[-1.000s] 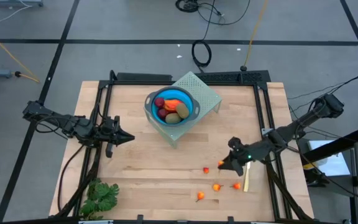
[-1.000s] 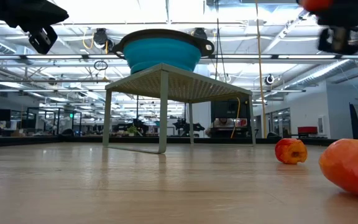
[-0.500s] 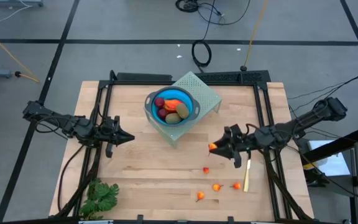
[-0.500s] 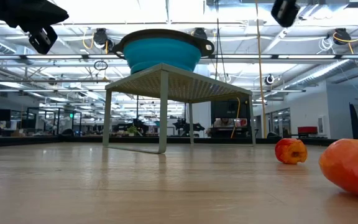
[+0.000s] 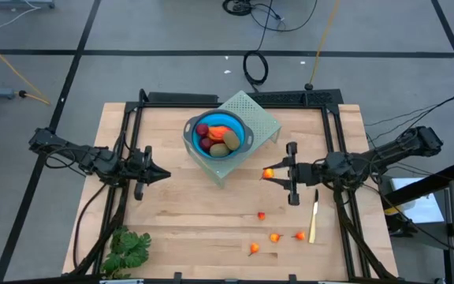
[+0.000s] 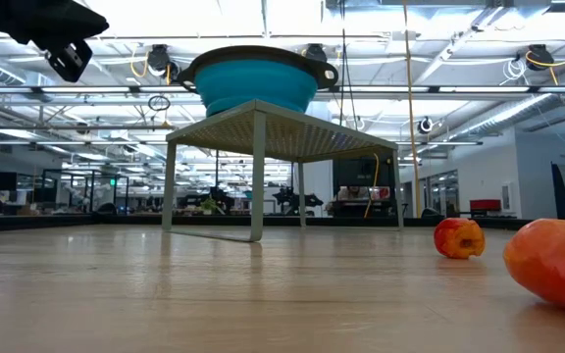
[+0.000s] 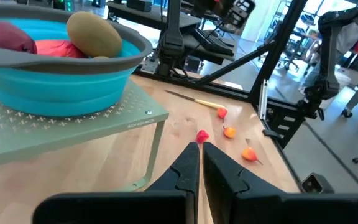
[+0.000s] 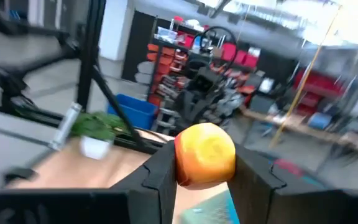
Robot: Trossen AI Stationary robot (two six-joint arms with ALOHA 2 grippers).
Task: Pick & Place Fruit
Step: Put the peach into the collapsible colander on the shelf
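Note:
A blue bowl (image 5: 215,136) stands on a pale green perforated stand (image 5: 260,118) at the table's far middle. In it lie two dark-red balls (image 5: 202,129), a red-orange piece (image 5: 221,132) and olive-brown ovals (image 5: 225,142). My right gripper (image 5: 271,173) hangs to the right of the stand, shut on a small orange fruit (image 8: 205,154). Several tiny orange-red fruit (image 5: 275,237) lie on the wood near the front. My left gripper (image 5: 164,174) waits shut, left of the bowl, with nothing in it (image 7: 199,149). My right gripper pinches the small orange fruit (image 5: 268,173) between its two fingers (image 8: 160,169), one on each side of it. The fingers lie about level and come from the table's right. The fruit is lifted clear above the wood, beside the stand.
A knife with a pale yellow handle (image 5: 314,222) lies near the loose fruit, and a leafy green bunch (image 5: 127,249) lies at the near left corner. Black rails (image 5: 333,126) frame the table. In the low view two fruit (image 6: 459,237) (image 6: 554,261) lie at the right.
My right gripper has risen from the table with the small orange fruit and gone toward the far edge and the bowl's stand, rolling its wrist on the way. The fruit is now lifted clear. The gripper has left the low view through the top.

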